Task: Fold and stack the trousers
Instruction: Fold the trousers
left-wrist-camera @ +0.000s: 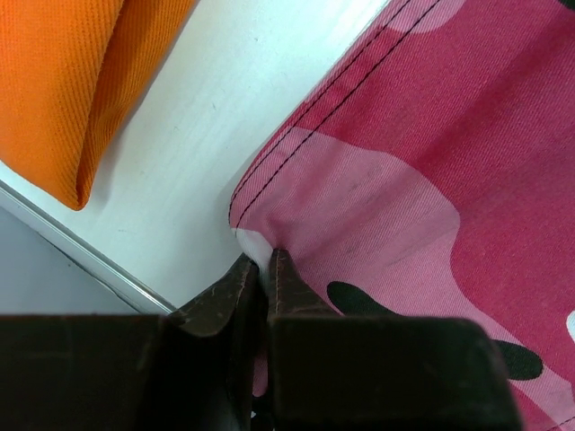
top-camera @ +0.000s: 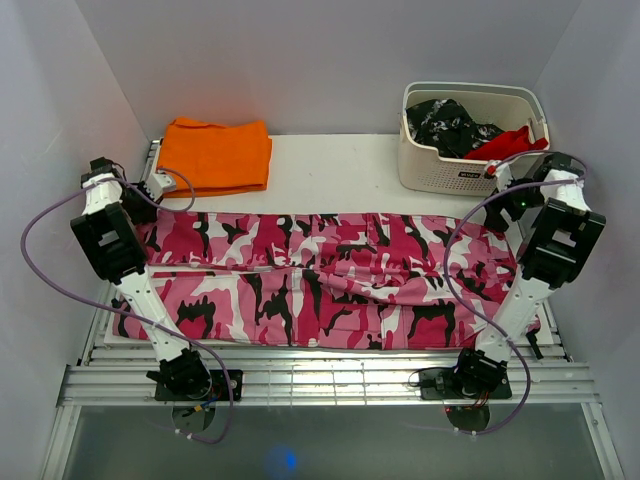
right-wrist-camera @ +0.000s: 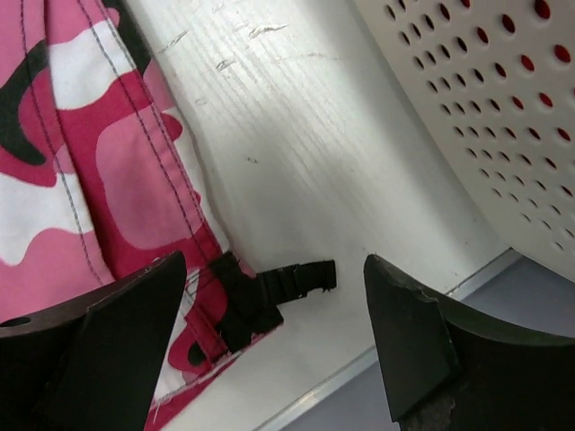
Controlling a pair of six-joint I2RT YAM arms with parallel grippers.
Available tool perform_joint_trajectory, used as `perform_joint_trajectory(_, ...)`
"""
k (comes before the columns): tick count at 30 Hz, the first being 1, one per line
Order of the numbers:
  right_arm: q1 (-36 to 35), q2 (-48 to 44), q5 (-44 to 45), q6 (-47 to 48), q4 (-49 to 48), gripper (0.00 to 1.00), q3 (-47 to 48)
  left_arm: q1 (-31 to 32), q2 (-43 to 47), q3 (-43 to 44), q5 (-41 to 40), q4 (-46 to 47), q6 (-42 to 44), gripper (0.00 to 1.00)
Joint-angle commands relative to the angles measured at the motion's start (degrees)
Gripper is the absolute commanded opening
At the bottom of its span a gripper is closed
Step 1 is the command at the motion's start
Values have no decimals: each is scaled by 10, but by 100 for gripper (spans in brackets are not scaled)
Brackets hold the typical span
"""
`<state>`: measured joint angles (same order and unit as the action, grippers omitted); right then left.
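Note:
The pink camouflage trousers (top-camera: pixel 330 280) lie spread lengthwise across the white table (top-camera: pixel 340 165). My left gripper (top-camera: pixel 152 190) is at their far left corner. In the left wrist view it (left-wrist-camera: pixel 267 258) is shut on the hemmed edge of the trousers (left-wrist-camera: pixel 422 162). My right gripper (top-camera: pixel 498 183) is at the far right corner, beside the basket. In the right wrist view it (right-wrist-camera: pixel 269 268) is open just above the table. The trousers' edge (right-wrist-camera: pixel 99 171) and a black strap tab (right-wrist-camera: pixel 286 280) lie between its fingers, untouched.
A folded plain orange cloth (top-camera: pixel 215 155) lies at the back left, close to the left gripper, and shows in the left wrist view (left-wrist-camera: pixel 63 81). A cream perforated basket (top-camera: pixel 465 170) at the back right holds a speckled garment (top-camera: pixel 445 122) and red cloth (top-camera: pixel 510 143). Its wall (right-wrist-camera: pixel 476 108) is close to the right gripper.

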<state>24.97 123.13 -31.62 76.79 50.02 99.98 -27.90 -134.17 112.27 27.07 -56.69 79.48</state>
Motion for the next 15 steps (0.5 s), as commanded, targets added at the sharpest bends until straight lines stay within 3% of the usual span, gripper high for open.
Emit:
perform_joint_trajectory(1, -3, -15, -46, -9, -63, 86, -43, 2, -6, -33, -22, -49, 1, 3)
perform_joint_trajectory(11, -5, 44, -10, 90, 20, 79, -45, 3, -9, -22, -25, -50, -6, 2)
perform_joint_trajectory(14, -7, 49, 9, 115, 42, 60, -58, 2, -8, -21, -17, -51, -20, 0)
perform_joint_trajectory(15, -8, 47, 12, 118, 46, 48, -62, 2, -7, -20, -12, -54, -24, 0)
